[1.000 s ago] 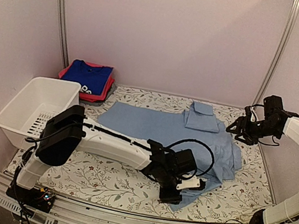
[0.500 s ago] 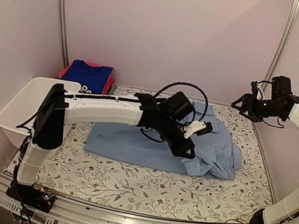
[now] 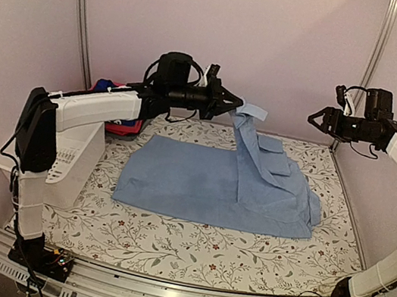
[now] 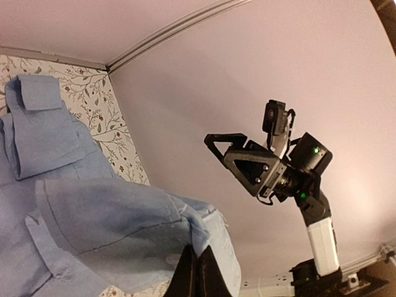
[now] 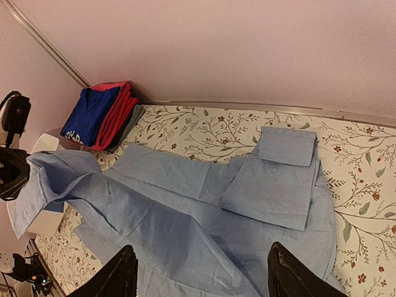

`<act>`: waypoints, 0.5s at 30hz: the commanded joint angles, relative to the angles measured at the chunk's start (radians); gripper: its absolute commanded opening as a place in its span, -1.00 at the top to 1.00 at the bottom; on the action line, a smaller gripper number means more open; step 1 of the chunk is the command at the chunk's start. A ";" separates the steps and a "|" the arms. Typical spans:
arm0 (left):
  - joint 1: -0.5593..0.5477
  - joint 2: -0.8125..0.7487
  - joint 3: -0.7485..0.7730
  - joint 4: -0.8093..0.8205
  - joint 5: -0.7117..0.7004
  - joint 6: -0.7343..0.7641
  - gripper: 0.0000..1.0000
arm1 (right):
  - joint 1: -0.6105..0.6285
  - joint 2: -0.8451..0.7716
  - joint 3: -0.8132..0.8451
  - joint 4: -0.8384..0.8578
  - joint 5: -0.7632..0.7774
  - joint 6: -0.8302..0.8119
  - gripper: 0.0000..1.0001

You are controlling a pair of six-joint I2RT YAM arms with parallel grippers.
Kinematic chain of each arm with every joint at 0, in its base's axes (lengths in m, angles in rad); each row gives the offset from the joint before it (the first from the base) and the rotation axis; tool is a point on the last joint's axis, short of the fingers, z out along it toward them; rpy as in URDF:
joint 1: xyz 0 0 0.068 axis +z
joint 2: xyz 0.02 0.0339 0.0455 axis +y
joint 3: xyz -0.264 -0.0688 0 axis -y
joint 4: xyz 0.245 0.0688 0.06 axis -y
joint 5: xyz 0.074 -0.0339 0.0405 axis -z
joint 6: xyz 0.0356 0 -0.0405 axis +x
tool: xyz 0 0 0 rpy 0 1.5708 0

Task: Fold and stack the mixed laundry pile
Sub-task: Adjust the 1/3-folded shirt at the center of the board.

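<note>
Cloth fills the closed jaws of the left gripper, which pinch one edge of the large pale-blue button shirt and hold it high, so a ridge of fabric slopes down from the fingertips to the rest of the shirt, spread flat below them on the flower-printed table cover. Judging by the task, the edge is held up so it can be carried across as a fold. Level with that grip and well off to its side, the right gripper hangs in the air, jaws apart and empty, probably keeping out of the way of the swinging cloth. Behind the left fingers, a folded blue item with white print lies on a folded pink-red garment, so a stack has been started. A white slotted plastic basket sits under the left arm, near the shirt's left edge but not touching it. Nothing lies on the shirt to block the fold.
</note>
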 commanded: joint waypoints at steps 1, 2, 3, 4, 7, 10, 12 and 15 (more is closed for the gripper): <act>0.023 0.051 0.027 0.051 -0.017 -0.381 1.00 | 0.120 -0.052 -0.020 0.097 0.002 -0.165 -0.41; 0.025 0.054 -0.003 0.086 -0.009 -0.449 1.00 | 0.159 -0.054 -0.023 0.094 0.026 -0.208 -0.40; 0.027 0.051 -0.037 0.137 -0.008 -0.512 1.00 | 0.196 -0.055 -0.027 0.090 0.064 -0.259 -0.39; 0.027 0.044 -0.069 0.183 -0.020 -0.567 1.00 | 0.233 -0.055 -0.036 0.091 0.101 -0.289 -0.38; 0.026 0.038 -0.103 0.267 -0.034 -0.670 1.00 | 0.300 -0.070 -0.082 0.142 0.158 -0.336 -0.34; 0.027 0.035 -0.132 0.348 -0.048 -0.764 1.00 | 0.344 -0.085 -0.137 0.207 0.171 -0.319 -0.28; 0.026 0.033 -0.149 0.384 -0.063 -0.817 1.00 | 0.395 -0.086 -0.156 0.234 0.212 -0.315 -0.27; 0.027 0.034 -0.161 0.439 -0.083 -0.878 1.00 | 0.476 -0.070 -0.190 0.277 0.313 -0.315 -0.40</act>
